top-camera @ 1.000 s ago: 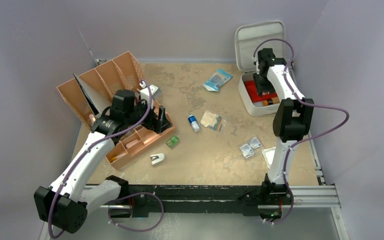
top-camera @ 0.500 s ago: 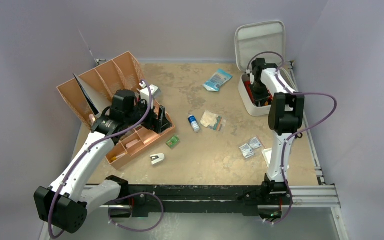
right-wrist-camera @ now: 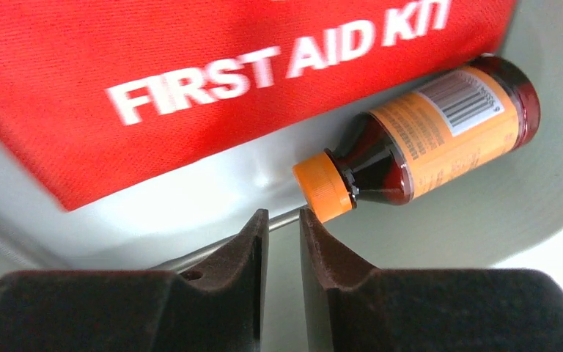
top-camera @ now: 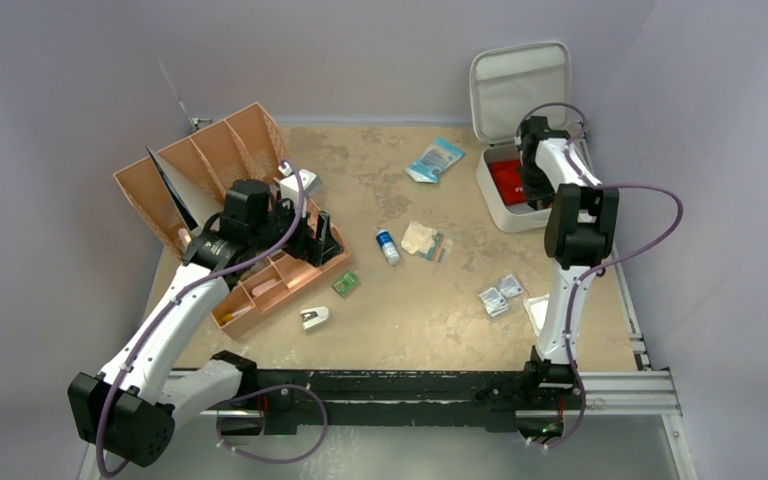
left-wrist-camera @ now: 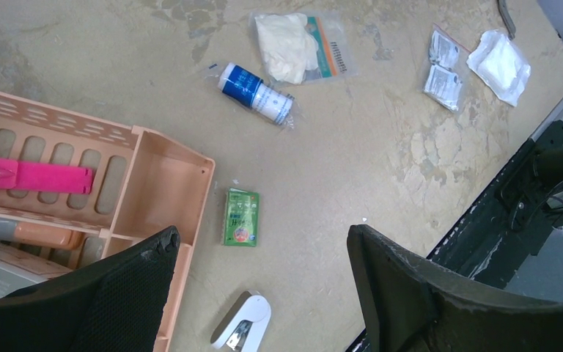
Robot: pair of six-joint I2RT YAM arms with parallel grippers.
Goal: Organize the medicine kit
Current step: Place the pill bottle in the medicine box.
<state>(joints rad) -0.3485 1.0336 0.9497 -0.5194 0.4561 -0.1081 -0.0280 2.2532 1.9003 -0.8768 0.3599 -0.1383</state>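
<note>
Right wrist view: the right gripper [right-wrist-camera: 283, 220] has its fingers nearly together, only a slit between them, holding nothing, over the grey floor of the medicine kit [right-wrist-camera: 447, 235]; just beyond its tips lies a brown bottle [right-wrist-camera: 418, 139] with an orange cap, beside the red pouch [right-wrist-camera: 190, 81]; the kit sits open at the far right of the table [top-camera: 400, 300], lid upright; the left gripper [left-wrist-camera: 262, 238] is spread wide above a green packet [left-wrist-camera: 241, 216] beside the orange tray [left-wrist-camera: 161, 176].
</note>
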